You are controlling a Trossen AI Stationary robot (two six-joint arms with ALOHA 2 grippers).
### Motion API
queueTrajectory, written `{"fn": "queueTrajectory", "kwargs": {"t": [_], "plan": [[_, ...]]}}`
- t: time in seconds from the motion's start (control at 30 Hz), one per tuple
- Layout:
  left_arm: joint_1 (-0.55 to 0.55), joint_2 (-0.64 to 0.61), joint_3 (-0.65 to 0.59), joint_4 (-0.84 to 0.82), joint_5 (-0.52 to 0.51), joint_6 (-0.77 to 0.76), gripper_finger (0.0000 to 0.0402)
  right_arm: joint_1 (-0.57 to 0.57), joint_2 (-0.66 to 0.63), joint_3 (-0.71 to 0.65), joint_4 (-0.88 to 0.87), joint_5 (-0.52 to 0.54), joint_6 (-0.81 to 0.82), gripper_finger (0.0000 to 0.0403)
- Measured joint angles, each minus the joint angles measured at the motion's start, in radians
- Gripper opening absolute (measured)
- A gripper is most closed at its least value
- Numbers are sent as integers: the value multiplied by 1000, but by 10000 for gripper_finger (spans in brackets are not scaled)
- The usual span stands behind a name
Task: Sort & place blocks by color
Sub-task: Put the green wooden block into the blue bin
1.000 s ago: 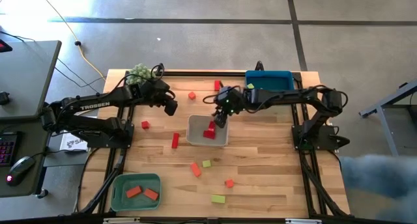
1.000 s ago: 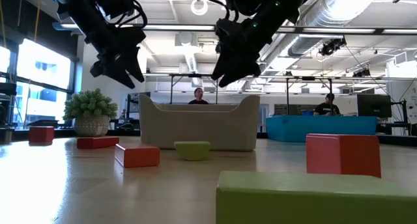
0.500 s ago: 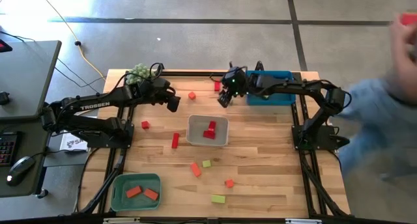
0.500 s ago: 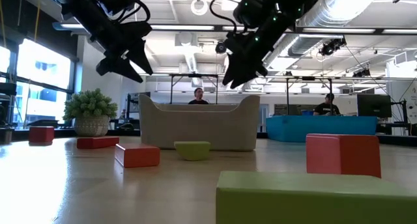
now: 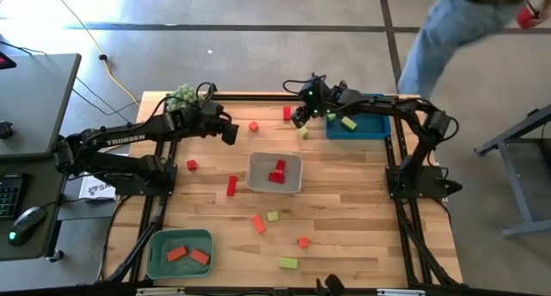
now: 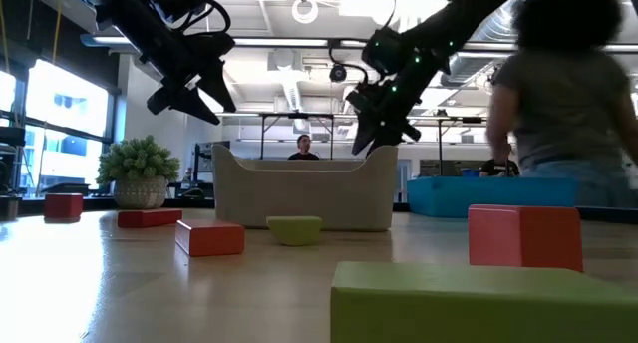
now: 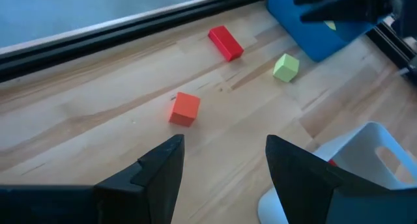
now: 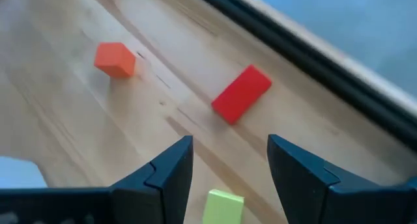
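Note:
My right gripper (image 5: 299, 118) (image 8: 229, 142) hovers open near the table's far edge, beside the blue tray (image 5: 368, 126). A yellow-green cube (image 8: 225, 206) (image 5: 303, 132) lies just below its fingers, and a red bar (image 8: 242, 94) (image 5: 287, 113) and an orange cube (image 8: 115, 59) (image 5: 254, 126) lie beyond. My left gripper (image 5: 228, 131) (image 7: 225, 142) is open in the air to the left of the orange cube (image 7: 186, 109). Red blocks (image 5: 276, 171) lie in the grey tray (image 5: 258, 181). More blocks are scattered on the near half of the table.
A green tray (image 5: 159, 260) with orange blocks sits at the near left corner. A yellow-green block (image 5: 348, 122) lies in the blue tray. A fuzzy green plant (image 5: 182, 96) stands at the far left. A person (image 5: 448, 29) moves past the far right corner. Bare wood lies right of the grey tray.
My right gripper has swung from above the grey tray toward the far edge, ending beside the blue tray near the red bar. My left gripper has edged slightly to the right. A person has moved along the table's right side toward the far end.

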Motion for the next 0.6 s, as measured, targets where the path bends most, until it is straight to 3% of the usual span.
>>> {"fn": "queueTrajectory", "kwargs": {"t": [0.33, 0.6], "plan": [[0, 0, 0, -2, -6, -1, 207, 1, 23, 0, -80, 9, 177, 184], [0, 0, 0, -2, -8, 0, 207, 48, 23, 0, -125, 3, 147, 184]]}}
